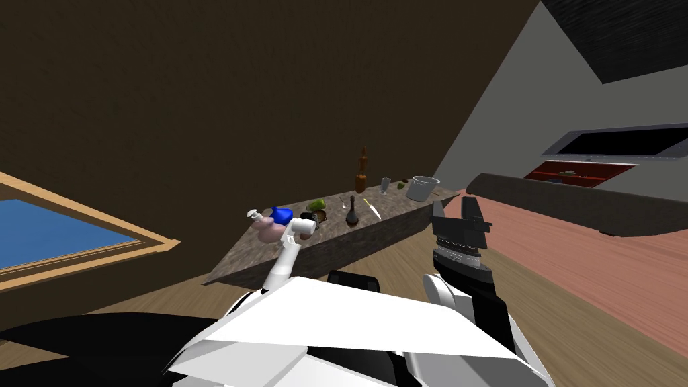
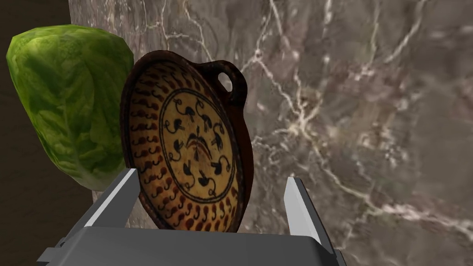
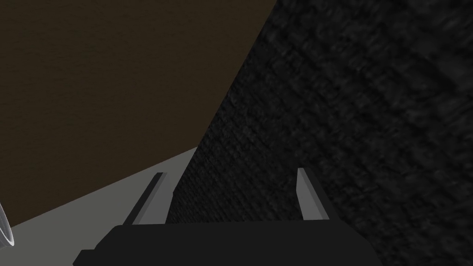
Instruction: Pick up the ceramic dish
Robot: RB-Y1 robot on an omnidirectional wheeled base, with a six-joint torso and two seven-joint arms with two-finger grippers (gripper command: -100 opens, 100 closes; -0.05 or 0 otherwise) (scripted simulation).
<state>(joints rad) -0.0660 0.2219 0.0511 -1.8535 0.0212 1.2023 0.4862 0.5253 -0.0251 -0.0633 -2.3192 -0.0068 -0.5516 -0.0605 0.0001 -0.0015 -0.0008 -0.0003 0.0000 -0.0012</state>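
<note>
The dish [image 2: 189,148] is a round brown-rimmed bowl painted yellow with dark figures, with a loop handle on its rim. It lies on the marble counter [image 2: 360,115]. My left gripper [image 2: 211,178] is open. One of its fingers [image 2: 118,196] stands outside the dish's rim on the lettuce side and the other [image 2: 298,201] over bare counter, so the near part of the dish is between them. In the head view the left gripper [image 1: 309,226] reaches over the counter to the dish [image 1: 320,216]. My right gripper [image 1: 455,205] is raised beside the counter's end and is open [image 3: 230,172], holding nothing.
A green lettuce [image 2: 69,101] lies right beside the dish. On the counter [image 1: 396,222] are also a blue object [image 1: 282,215], a pink jug [image 1: 267,230], a dark bell-shaped piece [image 1: 351,213], a knife [image 1: 371,208], a brown grinder [image 1: 361,175], a glass [image 1: 385,185] and a white pot [image 1: 422,187].
</note>
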